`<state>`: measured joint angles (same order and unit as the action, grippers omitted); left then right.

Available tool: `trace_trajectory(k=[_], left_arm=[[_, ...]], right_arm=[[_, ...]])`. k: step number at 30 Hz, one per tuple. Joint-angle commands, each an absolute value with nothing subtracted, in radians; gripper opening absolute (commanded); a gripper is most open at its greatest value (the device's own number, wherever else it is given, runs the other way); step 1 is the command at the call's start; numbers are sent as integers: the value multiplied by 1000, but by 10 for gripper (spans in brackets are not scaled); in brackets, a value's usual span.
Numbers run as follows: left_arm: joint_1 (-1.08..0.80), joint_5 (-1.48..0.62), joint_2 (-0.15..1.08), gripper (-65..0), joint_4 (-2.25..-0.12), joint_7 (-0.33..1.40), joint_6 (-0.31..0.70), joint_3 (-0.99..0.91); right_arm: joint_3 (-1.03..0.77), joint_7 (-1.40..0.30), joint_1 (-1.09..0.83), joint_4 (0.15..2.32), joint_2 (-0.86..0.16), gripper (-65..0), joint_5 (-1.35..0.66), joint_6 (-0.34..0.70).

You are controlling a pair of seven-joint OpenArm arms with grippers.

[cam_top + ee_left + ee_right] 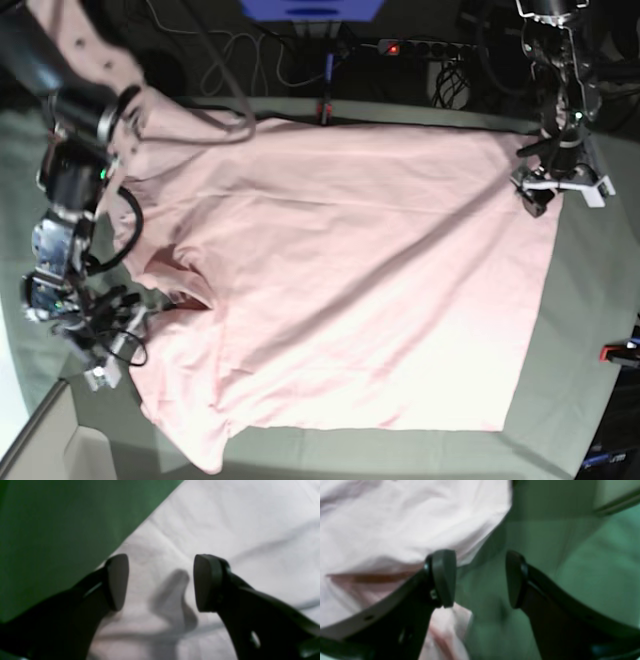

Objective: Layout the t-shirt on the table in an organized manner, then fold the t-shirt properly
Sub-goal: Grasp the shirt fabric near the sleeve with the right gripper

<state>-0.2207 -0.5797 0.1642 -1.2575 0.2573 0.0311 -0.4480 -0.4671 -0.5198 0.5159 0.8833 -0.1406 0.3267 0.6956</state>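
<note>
The pink t-shirt (340, 280) lies spread out flat on the green tabletop (575, 300), and it covers most of the middle. It looks plain pink from above, with soft wrinkles and no print showing. One short sleeve sticks out at the bottom left corner, and the neck hole sits on the left side, near the right arm. The straight bottom edge of the shirt runs down the right side. The left claw (160, 582) hangs over the top right corner of the shirt, right by its edge. Its two dark pads (117, 582) are wide apart, and only cloth and a grey shadow show between them. Nothing is pinched there. The right claw (480, 578) is at the left side of the shirt, by the sleeve. Its pads (443, 578) are apart too. One pad is over the pink cloth, the other is over the green tabletop, and the gap between them holds nothing. A small red clamp (615, 352) sits at the right edge of the tabletop.
</note>
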Motion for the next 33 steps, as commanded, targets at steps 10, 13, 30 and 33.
trace_trajectory(k=[10,13,30,33], left_arm=[[-236,-582,174,-252,-1279,239,39,-452],[-242,-582,173,-252,-1280,239,39,-452],[-260,-582,174,-252,-1282,239,39,-453],[-269,-582,176,-252,-1280,239,39,-453]], right_arm=[[-499,-355,682,601,-180,-332,318,698],[-499,-337,676,599,-176,-337,318,698],[-498,-252,667,489,-154,-650,323,698],[-501,-249,691,501,-156,-650,323,698]])
